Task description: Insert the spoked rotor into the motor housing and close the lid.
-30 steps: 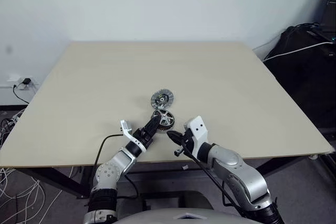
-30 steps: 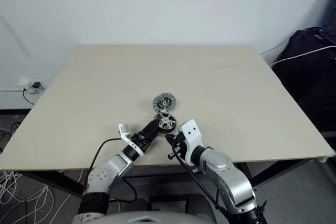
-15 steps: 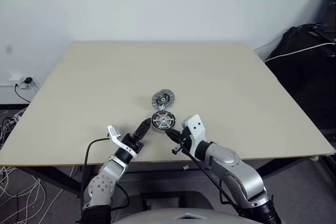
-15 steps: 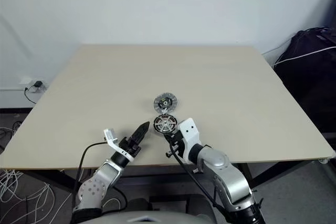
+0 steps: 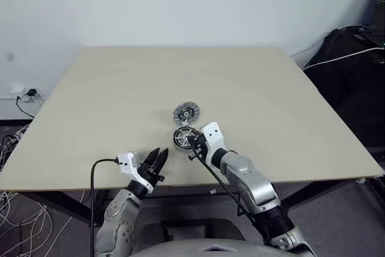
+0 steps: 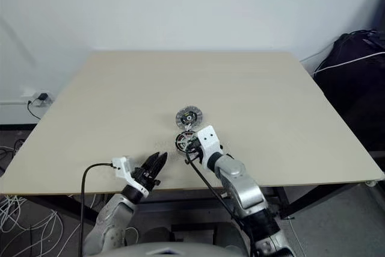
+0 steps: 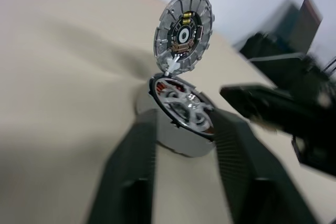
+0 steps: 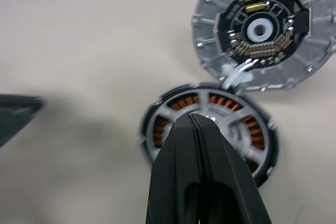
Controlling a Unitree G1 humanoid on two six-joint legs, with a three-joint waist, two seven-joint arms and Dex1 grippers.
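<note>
The spoked rotor [image 8: 220,113] lies inside the motor housing [image 8: 181,102], with copper windings showing between its silvery spokes. The pair sits near the table's front middle [image 5: 182,138]. The lid [image 5: 186,113] stands just behind it, tilted and open, its circuit-board face [image 8: 265,30] up. My right gripper [image 8: 191,117] is shut, and its tip is over the rotor's hub [image 5: 191,141]; whether it touches I cannot tell. My left gripper [image 5: 160,152] is open and holds nothing, a short way to the near left of the housing, pointing at it [image 7: 185,121].
Short white wires [image 8: 234,74] join the lid to the housing. The tan table [image 5: 120,88] has its front edge just below both grippers. A black bag [image 5: 352,70] stands off the table's right side, and cables [image 5: 18,148] lie on the floor at the left.
My left gripper has drawn back from the housing toward the near left and has rolled over. My right gripper, still shut, has moved forward onto the rotor.
</note>
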